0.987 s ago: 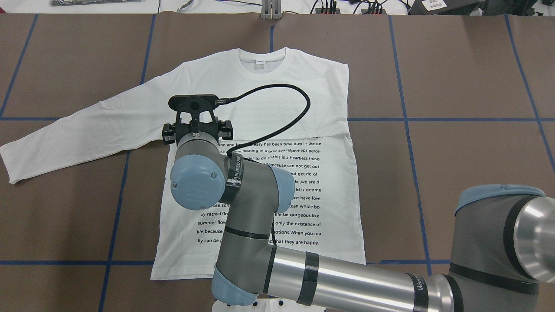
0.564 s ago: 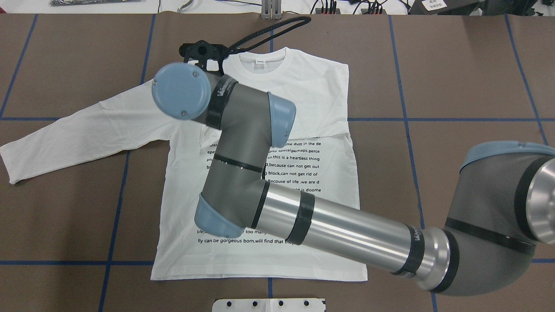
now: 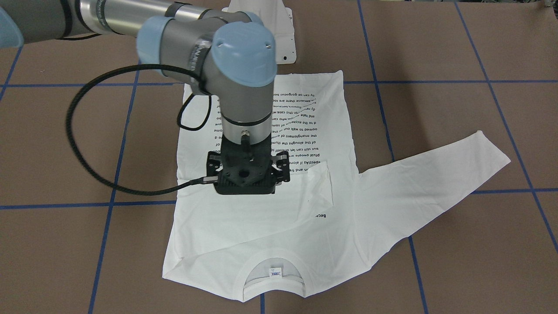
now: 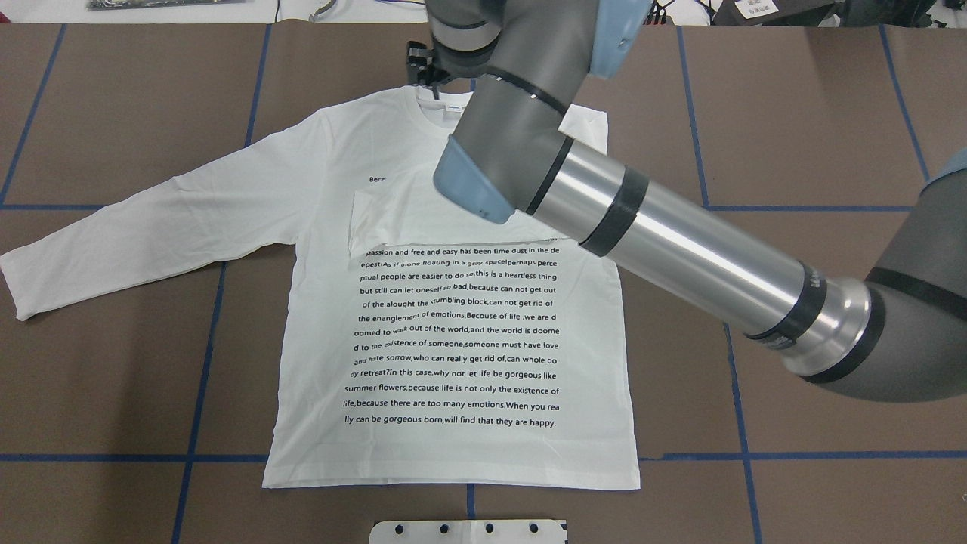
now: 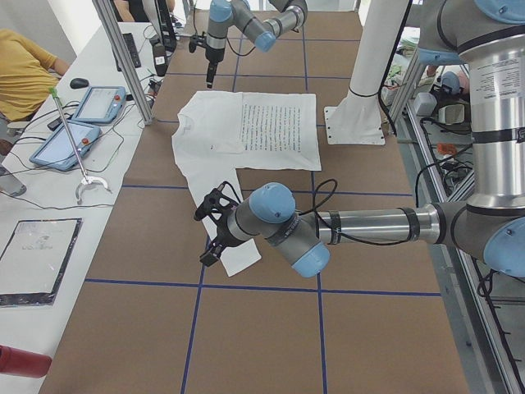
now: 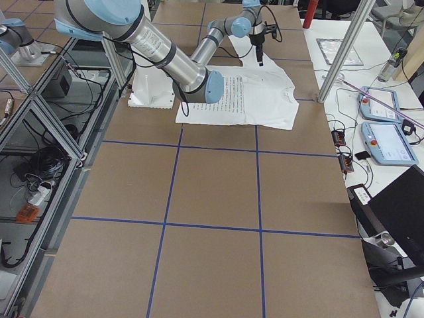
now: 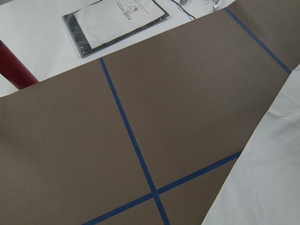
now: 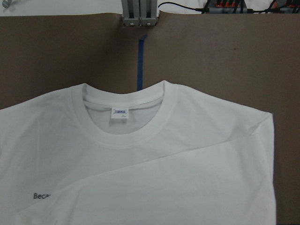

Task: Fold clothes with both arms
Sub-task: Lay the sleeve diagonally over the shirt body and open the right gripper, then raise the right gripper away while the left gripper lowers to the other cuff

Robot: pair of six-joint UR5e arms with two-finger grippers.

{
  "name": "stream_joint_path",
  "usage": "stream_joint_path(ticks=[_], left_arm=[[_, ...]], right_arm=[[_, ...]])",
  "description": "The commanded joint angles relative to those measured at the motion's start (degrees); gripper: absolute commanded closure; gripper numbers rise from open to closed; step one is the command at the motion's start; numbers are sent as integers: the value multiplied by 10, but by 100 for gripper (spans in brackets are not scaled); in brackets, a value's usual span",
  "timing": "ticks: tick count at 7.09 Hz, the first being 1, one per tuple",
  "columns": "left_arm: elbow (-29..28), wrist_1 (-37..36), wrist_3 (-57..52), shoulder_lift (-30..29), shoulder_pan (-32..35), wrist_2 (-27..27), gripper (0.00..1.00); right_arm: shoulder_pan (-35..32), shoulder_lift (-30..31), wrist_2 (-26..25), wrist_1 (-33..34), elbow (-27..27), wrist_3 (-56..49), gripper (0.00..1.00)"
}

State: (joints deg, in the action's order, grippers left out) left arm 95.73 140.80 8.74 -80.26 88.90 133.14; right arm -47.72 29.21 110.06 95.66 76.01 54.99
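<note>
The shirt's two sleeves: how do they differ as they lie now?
The outstretched sleeve lies straight on the brown table, angled away from the shirt's body; the folded sleeve lies across the chest. The outstretched sleeve covers nothing, while the folded sleeve hides the top lines of the printed text. Both are white, long and flat.

Bright, even light falls from above, so shadows stay soft. In the front-facing view the right arm (image 3: 226, 65) throws a faint, broad shadow on the brown table cover (image 3: 436, 131). Overhead, streaks of glare run along the arm's silver tube (image 4: 680, 242), and the white T-shirt (image 4: 453, 453) is nearly washed out. The right wrist view is dimmer and softer — the collar (image 8: 124, 136) looks hazy. In the wide side views, upright posts (image 6: 341, 46) lean.
</note>
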Motion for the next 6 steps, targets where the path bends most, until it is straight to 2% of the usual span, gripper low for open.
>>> stream_joint_path(ticks=[1,2,3,4,5,6], left_arm=[[-2,11,77,-3,-68,-6,0],[-6,34,144,2,-90,-9,0],[-39,94,188,5,-120,-52,0],[-90,163,218,5,-150,-73,0],[-112,201,247,6,-183,-75,0],[-114,215,249,28,-223,-110,0]], right_arm=[[-110,120,100,4,82,-159,0],[-148,191,117,3,129,-225,0],[-178,252,132,4,170,-246,0],[-194,303,137,0,206,-251,0],[-194,323,134,3,238,-249,0],[-194,331,133,0,244,-248,0]])
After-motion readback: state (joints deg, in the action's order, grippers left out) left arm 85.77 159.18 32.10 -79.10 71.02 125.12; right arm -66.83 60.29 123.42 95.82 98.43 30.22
